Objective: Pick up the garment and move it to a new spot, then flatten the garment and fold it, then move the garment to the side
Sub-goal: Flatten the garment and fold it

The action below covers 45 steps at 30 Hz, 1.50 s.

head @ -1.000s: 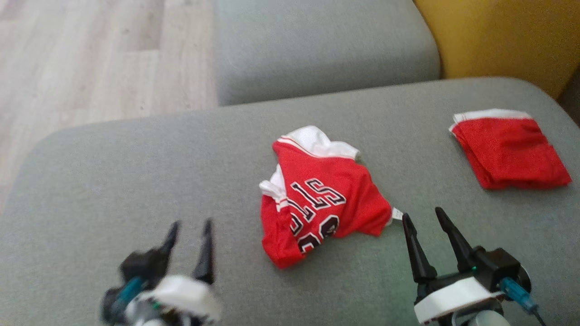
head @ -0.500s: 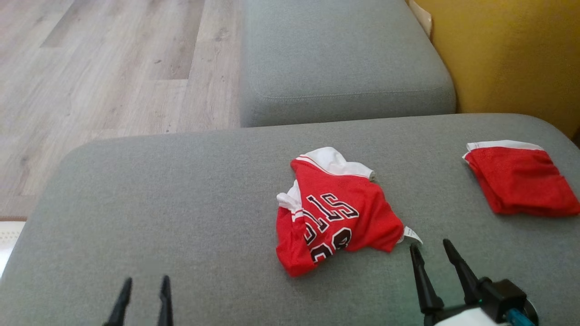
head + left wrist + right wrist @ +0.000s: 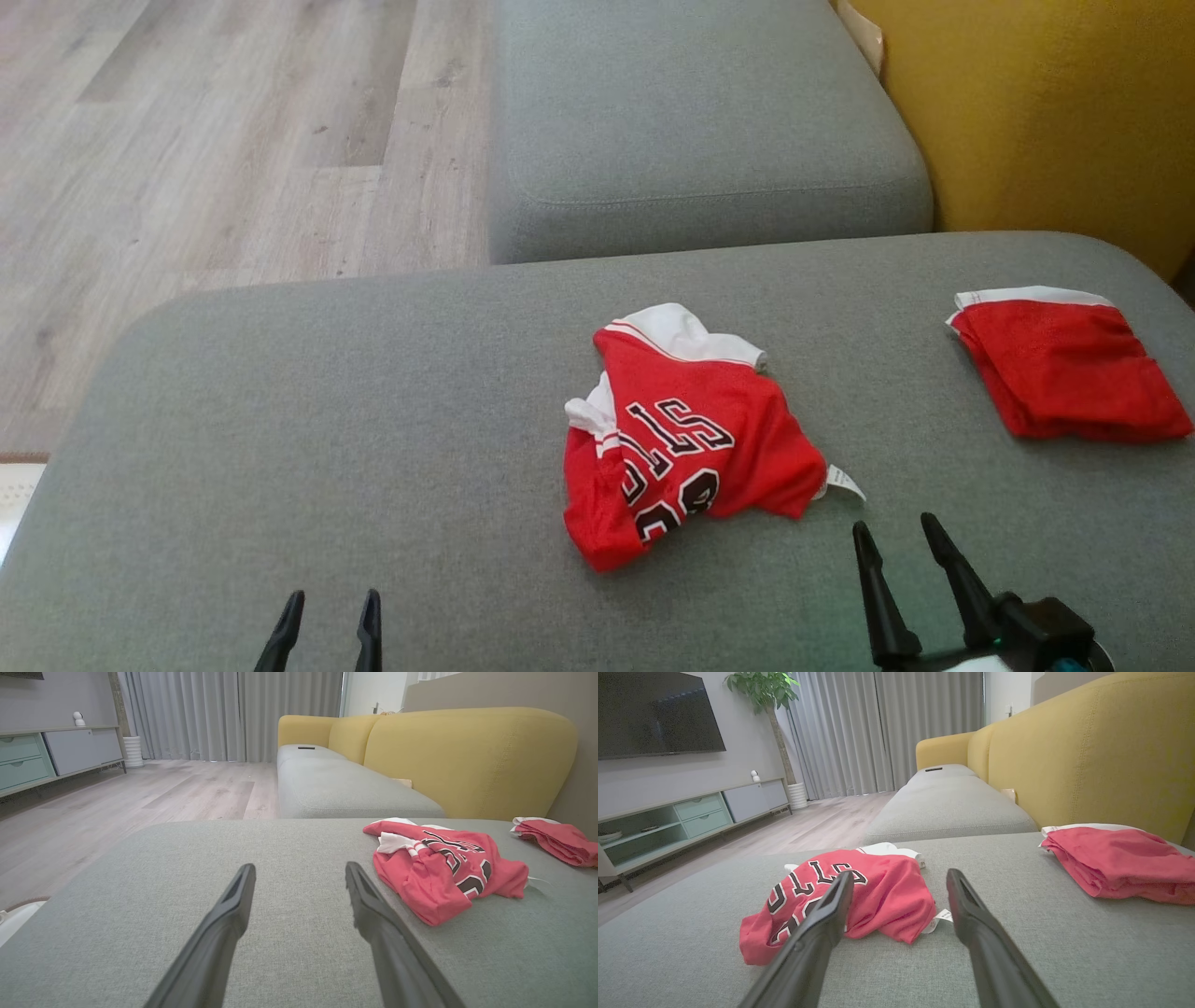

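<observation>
A crumpled red jersey with white trim and black-and-white lettering, the garment (image 3: pixel 686 434) (image 3: pixel 444 865) (image 3: pixel 859 896), lies bunched on the grey cushion (image 3: pixel 327 448), right of centre. A small white tag sticks out at its near right corner. My right gripper (image 3: pixel 894 530) (image 3: pixel 900 877) stands open just short of that tag, apart from the cloth. Far to the left at the near edge, my left gripper (image 3: pixel 334 602) (image 3: pixel 300 870) is open over bare cushion with nothing between its fingers.
A folded red garment with a white edge (image 3: pixel 1064 373) (image 3: pixel 1120 861) lies at the cushion's far right. Beyond are a second grey seat cushion (image 3: pixel 700 121), the yellow sofa back (image 3: pixel 1055 112) on the right, and wooden floor (image 3: pixel 215 140) to the left.
The head camera has tilted, so the whole scene sits lower in view. Both grippers have drawn back toward the near edge, the left one most. The jersey lies as before.
</observation>
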Motion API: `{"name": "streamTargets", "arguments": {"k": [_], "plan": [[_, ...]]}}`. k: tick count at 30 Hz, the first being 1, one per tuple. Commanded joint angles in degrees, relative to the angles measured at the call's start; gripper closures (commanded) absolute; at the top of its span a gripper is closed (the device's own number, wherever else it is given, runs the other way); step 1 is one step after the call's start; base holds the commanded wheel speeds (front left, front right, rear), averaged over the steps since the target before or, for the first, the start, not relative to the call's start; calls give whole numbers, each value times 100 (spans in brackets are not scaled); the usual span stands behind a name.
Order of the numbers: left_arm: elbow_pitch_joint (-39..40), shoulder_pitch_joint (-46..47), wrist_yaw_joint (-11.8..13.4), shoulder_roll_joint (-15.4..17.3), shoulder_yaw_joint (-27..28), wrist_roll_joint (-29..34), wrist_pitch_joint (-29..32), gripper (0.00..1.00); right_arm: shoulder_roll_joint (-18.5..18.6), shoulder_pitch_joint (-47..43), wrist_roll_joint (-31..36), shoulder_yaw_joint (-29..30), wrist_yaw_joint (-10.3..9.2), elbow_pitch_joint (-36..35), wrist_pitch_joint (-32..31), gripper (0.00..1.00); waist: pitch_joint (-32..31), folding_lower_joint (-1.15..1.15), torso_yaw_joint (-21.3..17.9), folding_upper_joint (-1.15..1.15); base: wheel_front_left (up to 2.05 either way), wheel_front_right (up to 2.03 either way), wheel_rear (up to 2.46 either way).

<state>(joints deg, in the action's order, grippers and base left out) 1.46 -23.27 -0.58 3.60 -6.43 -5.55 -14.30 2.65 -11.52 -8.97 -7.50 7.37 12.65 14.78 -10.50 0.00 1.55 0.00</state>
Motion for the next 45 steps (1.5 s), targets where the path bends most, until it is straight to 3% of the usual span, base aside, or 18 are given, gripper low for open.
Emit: {"name": "streamTargets", "arguments": {"k": [1, 23, 35, 45], "plan": [[128, 348, -26, -60, 209, 54, -70, 0, 24, 234, 34, -162, 12, -203, 22, 0, 1, 0, -24, 0, 0, 0, 0], [-2, 456, -2, -71, 145, 2, -70, 0, 23, 276, -19, -179, 12, -255, 22, 0, 108, 0, -18, 0, 0, 0, 0], [-61, 745, 4, -72, -28, -29, -70, 0, 28, 398, 65, -127, 12, -350, 22, 0, 526, 0, -15, 0, 0, 0, 0], [-740, 1958, -272, -72, -882, -278, -70, 0, 182, 647, 53, -304, 12, -420, 22, 0, 1096, 0, -82, 0, 0, 0, 0]]}}
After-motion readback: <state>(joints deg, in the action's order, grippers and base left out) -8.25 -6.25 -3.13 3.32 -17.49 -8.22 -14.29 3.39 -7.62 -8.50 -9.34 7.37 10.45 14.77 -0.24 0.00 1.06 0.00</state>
